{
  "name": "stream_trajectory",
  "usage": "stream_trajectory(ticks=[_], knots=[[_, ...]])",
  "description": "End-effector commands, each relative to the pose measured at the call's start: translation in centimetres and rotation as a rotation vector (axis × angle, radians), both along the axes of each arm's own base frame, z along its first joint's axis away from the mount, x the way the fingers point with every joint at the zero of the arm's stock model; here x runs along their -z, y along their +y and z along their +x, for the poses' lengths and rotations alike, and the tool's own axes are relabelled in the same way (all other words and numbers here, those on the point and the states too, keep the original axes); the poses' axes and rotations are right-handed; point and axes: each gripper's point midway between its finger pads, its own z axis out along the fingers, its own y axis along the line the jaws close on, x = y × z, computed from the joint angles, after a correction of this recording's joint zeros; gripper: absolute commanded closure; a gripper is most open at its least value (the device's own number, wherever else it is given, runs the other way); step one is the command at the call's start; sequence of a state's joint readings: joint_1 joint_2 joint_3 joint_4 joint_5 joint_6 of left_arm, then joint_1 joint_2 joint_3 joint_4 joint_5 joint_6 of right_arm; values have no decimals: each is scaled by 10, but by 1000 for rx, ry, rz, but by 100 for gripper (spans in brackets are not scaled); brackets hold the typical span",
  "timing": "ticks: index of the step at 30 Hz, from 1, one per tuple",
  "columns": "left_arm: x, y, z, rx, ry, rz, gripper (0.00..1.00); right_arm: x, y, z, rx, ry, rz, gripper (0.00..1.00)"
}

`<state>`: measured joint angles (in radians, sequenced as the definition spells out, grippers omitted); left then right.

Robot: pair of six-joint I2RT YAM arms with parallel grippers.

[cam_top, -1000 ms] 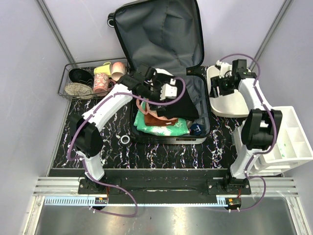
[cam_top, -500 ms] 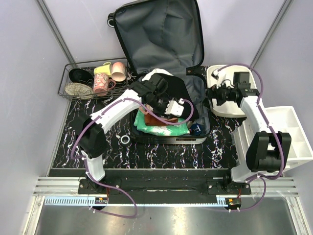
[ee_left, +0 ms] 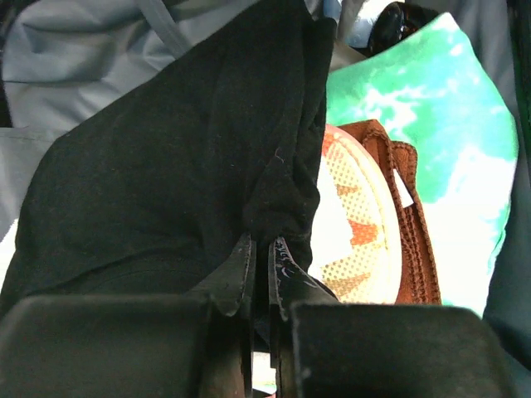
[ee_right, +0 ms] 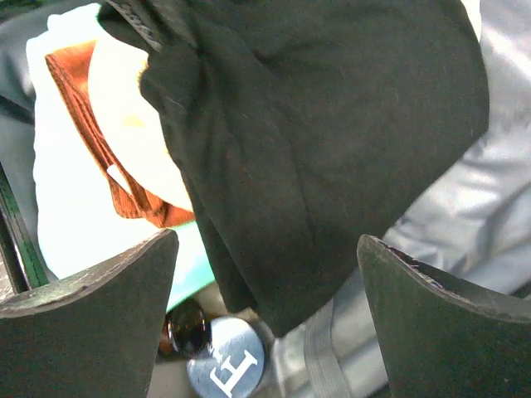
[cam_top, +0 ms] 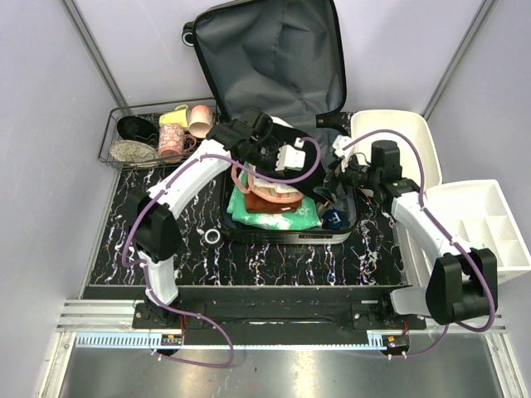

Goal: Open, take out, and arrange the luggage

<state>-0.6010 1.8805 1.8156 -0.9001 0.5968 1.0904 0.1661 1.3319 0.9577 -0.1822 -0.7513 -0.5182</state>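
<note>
the luggage lies open at the middle of the dark marbled table, its lid propped upright toward the back wall and its lower half packed. opening looks done; the step in hand is taking things out.

on top of the load sits a black garment. the left gripper has its fingers pressed together on a gathered fold of that garment, near its left edge. the right gripper hangs over the same garment with its fingers spread wide, holding nothing.

under the garment show a tan bag with pink straps and a folded green and white cloth. a dark blue cap with a white letter sits in the near right corner.

the next move likely calls for lifting the pinched fold straight up until the cloth clears the shell's rim. it then needs carrying to a place outside the case. the garment is limp, so it may trail and drag the bag's straps.

the upright lid closes off the back. to the left stands a black wire basket already holding bowls and cups. to the right are a white tub and a divided white bin. the right arm crosses that side, so the left has more room. a small roll of tape lies just beside the near left corner.
</note>
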Motion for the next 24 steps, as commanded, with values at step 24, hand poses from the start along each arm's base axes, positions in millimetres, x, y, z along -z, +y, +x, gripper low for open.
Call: stream_trajectory(ticks=[24], knots=[[-84,-5,29,-106,100,-304,100,-41,102,77,5,-401,30,35]])
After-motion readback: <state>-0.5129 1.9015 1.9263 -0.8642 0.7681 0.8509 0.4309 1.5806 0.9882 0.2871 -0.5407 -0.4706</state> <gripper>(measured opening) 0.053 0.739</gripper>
